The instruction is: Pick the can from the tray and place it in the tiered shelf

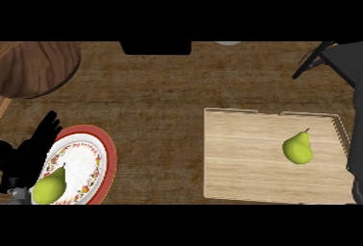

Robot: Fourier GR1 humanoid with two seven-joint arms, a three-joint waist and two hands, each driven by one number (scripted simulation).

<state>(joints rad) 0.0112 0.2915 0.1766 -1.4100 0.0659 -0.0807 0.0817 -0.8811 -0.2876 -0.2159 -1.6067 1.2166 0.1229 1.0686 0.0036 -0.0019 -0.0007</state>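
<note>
At the far left edge the left hand (28,153) shows black, fingers straight and fanned upward, holding nothing — it rests just beside the plate's left rim. Above it, in the top left corner, sits a round dark wooden board (35,67). Next along, the plate (99,158), white with a red rim and a flowered band, and on its lower left part lies a green pear (50,187), stem pointing up. Across the middle, bare brown counter (156,105). A black block (156,47) sits at the top edge. On to the right: a pale wooden tray (248,163) with a low raised edge, and on it a second green pear (297,148), right of centre. No can shows on the tray — what lies there is the pear. Far right, the dark frame of the tiered shelf (344,62) shows in the top corner, and the right arm runs down the edge. The right hand is just in view at the edge.
</note>
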